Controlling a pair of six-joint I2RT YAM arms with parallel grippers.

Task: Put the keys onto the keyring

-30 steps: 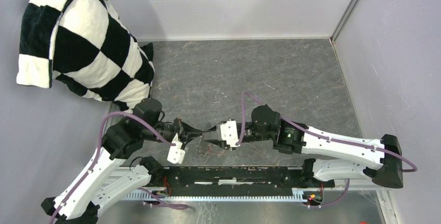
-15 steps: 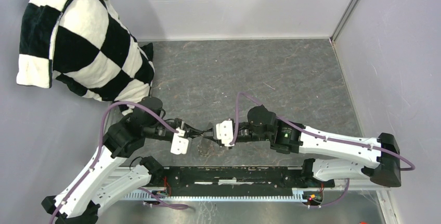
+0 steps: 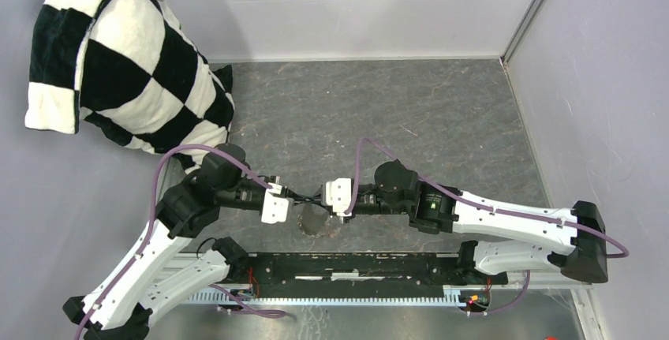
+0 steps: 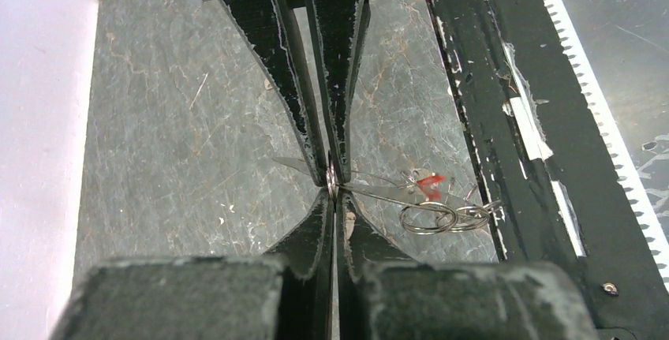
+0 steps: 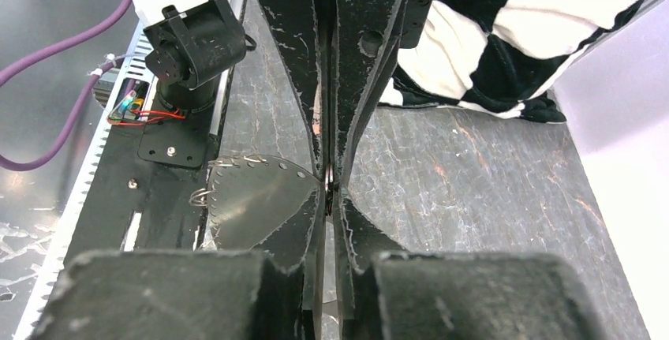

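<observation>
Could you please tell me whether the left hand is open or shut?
Shut: the left hand has its fingers pressed together, pinching the wiry keyring.

Tabletop (image 3: 379,111) matt grey stone-look, finely scratched; left gripper fingers (image 4: 268,56) matt black plastic, edges scuffed whitish; keyring (image 4: 379,192) thin bright metal wire, glossy split rings (image 4: 430,218) (red tag (image 4: 430,184) blurred, looks plastic); pillow (image 3: 126,64) soft plush cloth

The keyring (image 4: 430,219) is shining silver just right of the black jaws, the key tag (image 4: 430,184) beside it glowing red; the table (image 4: 181,135) is showing grey marbling, the cushion (image 5: 505,32) black-and-white checks
</observation>
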